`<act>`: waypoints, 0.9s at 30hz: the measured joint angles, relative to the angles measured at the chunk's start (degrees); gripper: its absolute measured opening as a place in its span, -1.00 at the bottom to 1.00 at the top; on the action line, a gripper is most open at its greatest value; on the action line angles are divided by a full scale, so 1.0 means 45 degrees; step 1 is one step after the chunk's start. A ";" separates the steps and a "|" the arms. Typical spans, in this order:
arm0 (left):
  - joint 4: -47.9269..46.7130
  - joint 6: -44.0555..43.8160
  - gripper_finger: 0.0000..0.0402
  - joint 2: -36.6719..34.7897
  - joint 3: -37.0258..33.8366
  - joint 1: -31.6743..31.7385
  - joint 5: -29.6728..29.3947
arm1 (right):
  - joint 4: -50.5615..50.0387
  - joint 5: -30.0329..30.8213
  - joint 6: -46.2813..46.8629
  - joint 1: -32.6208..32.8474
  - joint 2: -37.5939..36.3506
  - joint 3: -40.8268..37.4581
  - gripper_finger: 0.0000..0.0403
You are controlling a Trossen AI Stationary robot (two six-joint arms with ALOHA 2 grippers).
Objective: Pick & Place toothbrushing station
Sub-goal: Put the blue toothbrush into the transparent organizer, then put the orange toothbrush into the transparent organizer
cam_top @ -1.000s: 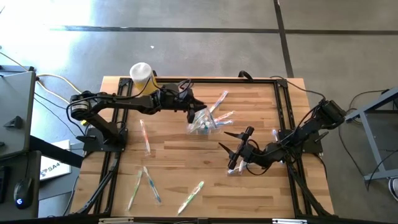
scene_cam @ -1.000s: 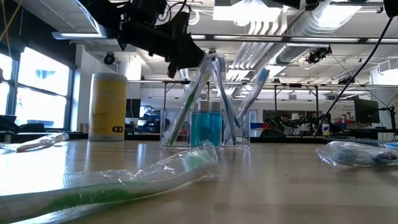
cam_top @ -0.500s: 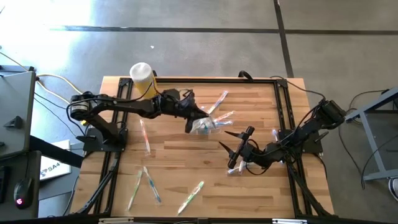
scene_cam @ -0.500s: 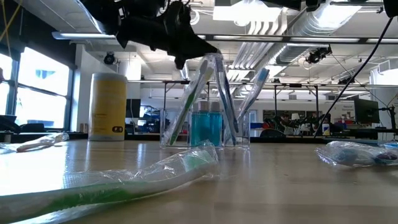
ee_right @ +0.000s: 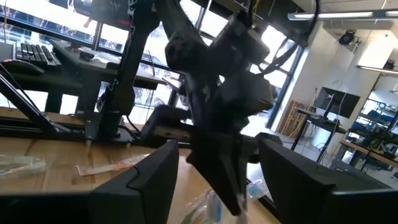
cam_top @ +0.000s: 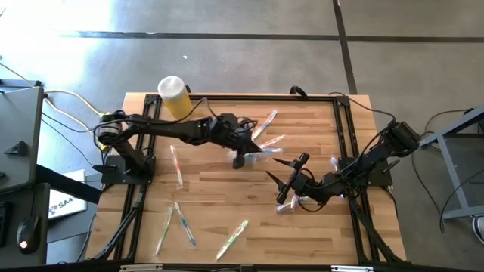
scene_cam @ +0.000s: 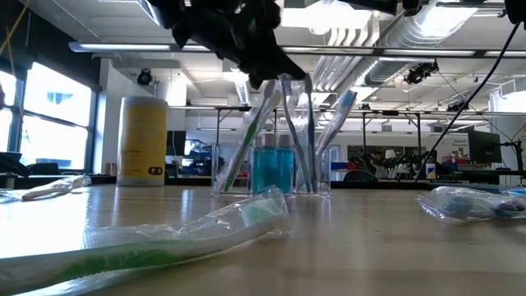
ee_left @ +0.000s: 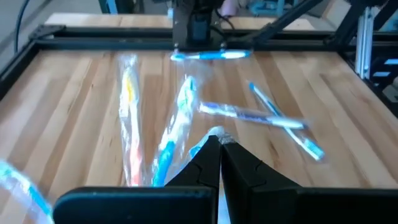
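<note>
Left gripper (cam_top: pixel 243 153) is shut directly over the clear container (scene_cam: pixel 271 168) of toothbrushes (scene_cam: pixel 289 131) (light, tippy, slippery — best pinched by a handle); right gripper (cam_top: pixel 291 181) is parked open.

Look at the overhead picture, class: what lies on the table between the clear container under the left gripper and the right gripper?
In the high view, only bare wood separates the clear container from the right gripper; nothing lies there.
</note>
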 joint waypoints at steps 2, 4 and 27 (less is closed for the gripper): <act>0.0109 -0.0002 -1.00 0.0299 0.0226 -0.0004 0.0054 | -0.0048 0.0031 0.0004 0.0000 0.0000 0.0000 0.07; -0.0078 0.0002 -1.00 0.0375 0.0344 -0.0004 0.0062 | -0.0086 0.0110 0.0006 0.0010 0.0000 0.0000 0.07; -0.1288 -0.0723 -0.06 -0.0286 0.0764 -0.0004 -0.0601 | -0.0715 0.1022 -0.0056 0.0010 0.0000 -0.0005 0.07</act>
